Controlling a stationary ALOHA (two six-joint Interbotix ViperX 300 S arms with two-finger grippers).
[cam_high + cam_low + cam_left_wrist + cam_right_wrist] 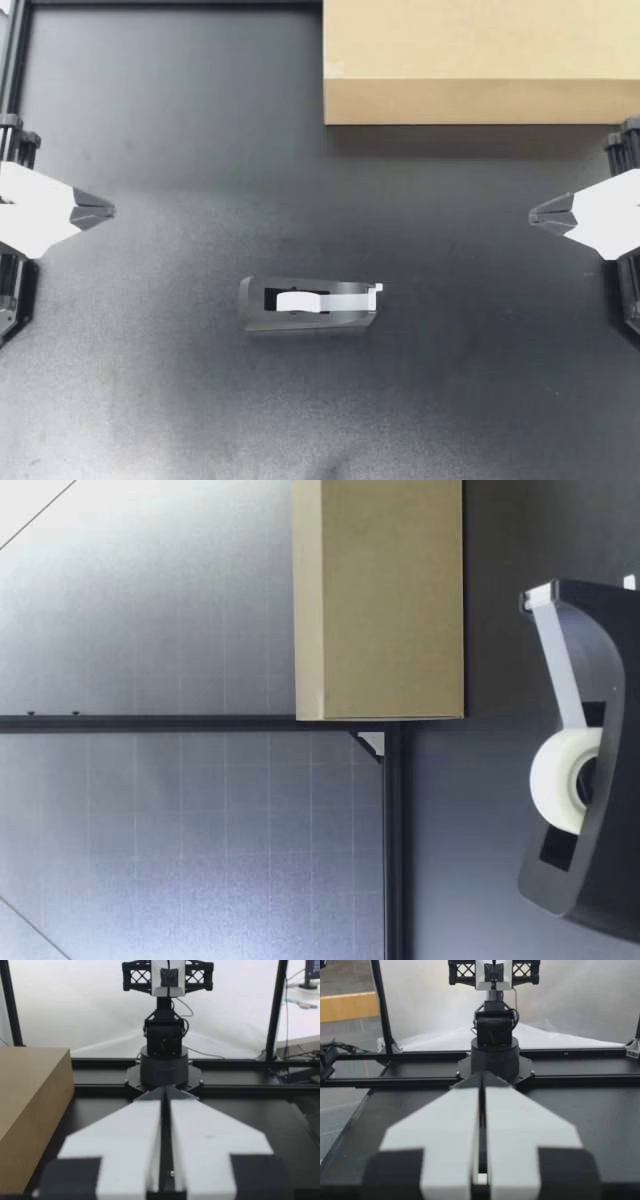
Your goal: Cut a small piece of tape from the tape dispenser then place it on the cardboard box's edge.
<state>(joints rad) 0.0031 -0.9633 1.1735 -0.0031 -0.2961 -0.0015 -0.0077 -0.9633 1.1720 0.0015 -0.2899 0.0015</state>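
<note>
- The black plastic tape dispenser (310, 305) stands upright near the middle of the dark table (150, 400), a little closer to the near edge, where the low camera is, than to the far edge. It is well apart from both arms, so I judge that either arm can reach it.
- Its roll of white tape (565, 778) sits inside the body. A strip of tape (560, 670) runs from the roll up to the cutting end, which points toward the right edge of the table. The free end (378, 288) sticks out there, probably so that fingers can take it without touching the roll.
- The plain brown cardboard box (480, 60) lies at the far right corner of the table, well apart from the dispenser. Its long front side faces the dispenser, so that upper edge looks like the easiest place for the tape.
- My left gripper (108, 210) is at the left edge of the table. Its 2 white fingers (125, 1150) are pressed together, with only a thin slit between them, and hold nothing.
- My right gripper (533, 213) is at the right edge, opposite the left one. Its 2 fingers (515, 1145) are also closed on nothing.
- No piece of tape is cut yet, so I judge the task is at its very start. The right gripper is on the side of the free end and seems best placed to pull it. It must first open its fingers. The dispenser may slide when pulled, so the left gripper could hold it down.
</note>
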